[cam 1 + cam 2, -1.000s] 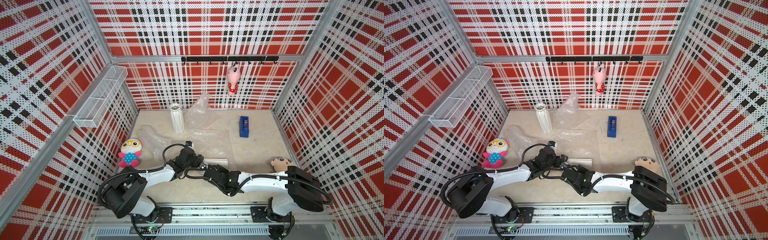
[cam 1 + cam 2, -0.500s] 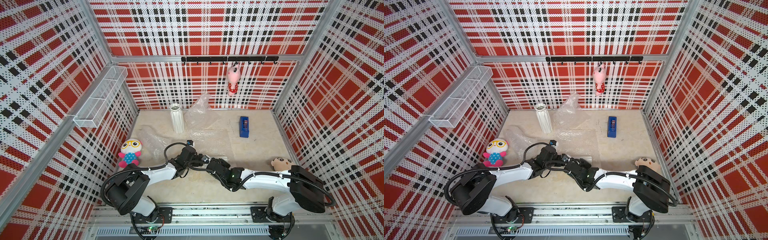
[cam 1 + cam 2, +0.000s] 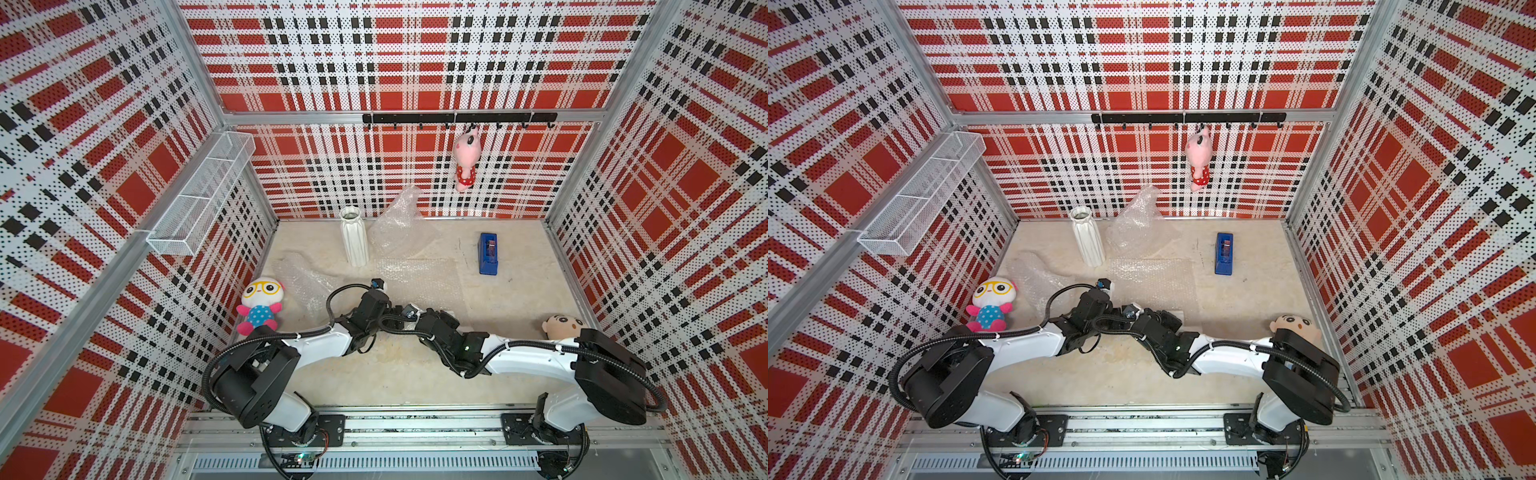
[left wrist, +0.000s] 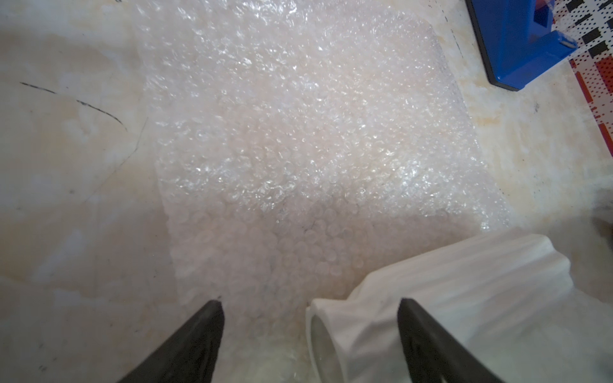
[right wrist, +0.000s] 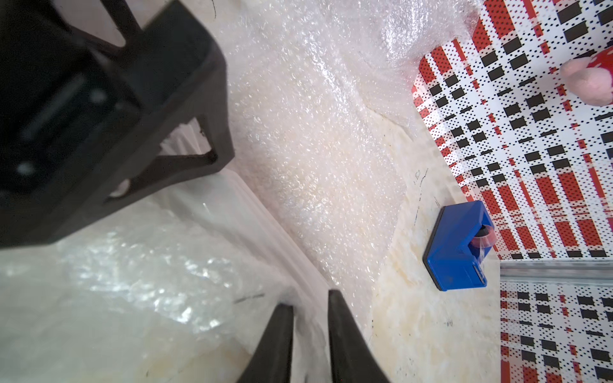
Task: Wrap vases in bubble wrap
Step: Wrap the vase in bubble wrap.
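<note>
A short white ribbed vase [image 4: 447,298] lies on its side at the near edge of a flat bubble wrap sheet [image 3: 419,278]. My left gripper [image 4: 311,305] stands open wide over the vase's mouth end, gripping nothing. My right gripper [image 5: 310,315] reaches in beside it, its jaws a narrow gap apart over the ribbed vase [image 5: 265,232] and a crinkled fold of wrap [image 5: 139,272]. In both top views the two grippers meet mid-table [image 3: 401,316]. A taller white ribbed vase [image 3: 354,237] stands upright at the back, next to a crumpled bubble wrap bundle [image 3: 399,226].
A blue tape dispenser [image 3: 488,253] sits at the back right. Another wrap sheet [image 3: 303,278] lies left, by a plush doll [image 3: 259,305]. A second doll [image 3: 563,326] rests near the right arm. A pink plush [image 3: 466,160] hangs on the back wall, a wire basket [image 3: 203,195] on the left wall.
My right gripper has moved back, up against the left gripper, and its jaws have parted from shut. The left gripper has barely moved.
</note>
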Tool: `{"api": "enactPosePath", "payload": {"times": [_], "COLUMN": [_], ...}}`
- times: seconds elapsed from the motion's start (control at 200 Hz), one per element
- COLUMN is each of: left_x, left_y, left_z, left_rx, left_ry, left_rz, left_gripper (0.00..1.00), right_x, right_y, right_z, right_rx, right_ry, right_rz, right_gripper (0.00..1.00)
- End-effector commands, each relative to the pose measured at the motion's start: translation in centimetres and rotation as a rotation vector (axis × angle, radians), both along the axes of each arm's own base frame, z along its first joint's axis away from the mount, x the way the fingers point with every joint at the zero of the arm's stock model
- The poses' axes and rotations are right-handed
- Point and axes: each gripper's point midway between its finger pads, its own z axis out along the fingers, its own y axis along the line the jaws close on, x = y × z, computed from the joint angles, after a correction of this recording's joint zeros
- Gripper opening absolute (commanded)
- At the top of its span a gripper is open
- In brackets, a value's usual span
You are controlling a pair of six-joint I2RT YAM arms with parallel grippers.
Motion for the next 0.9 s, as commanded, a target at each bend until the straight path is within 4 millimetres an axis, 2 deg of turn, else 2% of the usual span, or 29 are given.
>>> {"api": "enactPosePath", "payload": {"times": [0.0, 0.286, 0.416, 0.496, 0.586, 0.696, 0.782, 0.837, 0.897], "left_x": [0.8, 1.7, 2.1, 2.7, 3.0, 1.7, 0.0, -1.4, -3.3], "left_y": [-0.3, 0.5, 1.0, 1.5, 3.1, 4.9, 5.9, 5.8, 4.8], "left_z": [0.6, 1.1, 1.7, 3.6, 7.1, 10.2, 11.3, 11.5, 11.7], "left_rx": [-0.008, -0.021, -0.035, -0.085, -0.142, -0.161, -0.129, -0.122, -0.145], "left_ry": [-0.016, -0.027, -0.034, -0.061, -0.144, -0.242, -0.278, -0.289, -0.304], "left_rz": [-0.001, 0.05, 0.07, 0.094, 0.162, 0.221, 0.237, 0.22, 0.178], "left_gripper": [0.86, 0.86, 0.87, 0.87, 0.87, 0.85, 0.83, 0.81, 0.79], "right_x": [1.0, 2.2, 2.4, 2.5, 2.8, 3.1, 3.3, 3.5, 3.7], "right_y": [0.5, 0.4, 0.4, 0.5, 0.5, 0.5, 0.3, 0.2, 0.0], "right_z": [0.2, -0.4, -1.4, -1.8, -2.0, -2.0, -2.3, -2.5, -2.6], "right_rx": [0.0, -0.027, -0.057, -0.067, -0.062, -0.023, -0.014, -0.01, -0.006], "right_ry": [-0.023, -0.034, -0.022, -0.012, -0.001, 0.023, 0.035, 0.04, 0.043], "right_rz": [0.01, 0.004, 0.015, 0.017, 0.014, 0.02, 0.018, 0.014, 0.007], "right_gripper": [0.25, 0.33, 0.41, 0.45, 0.48, 0.48, 0.48, 0.48, 0.48]}}
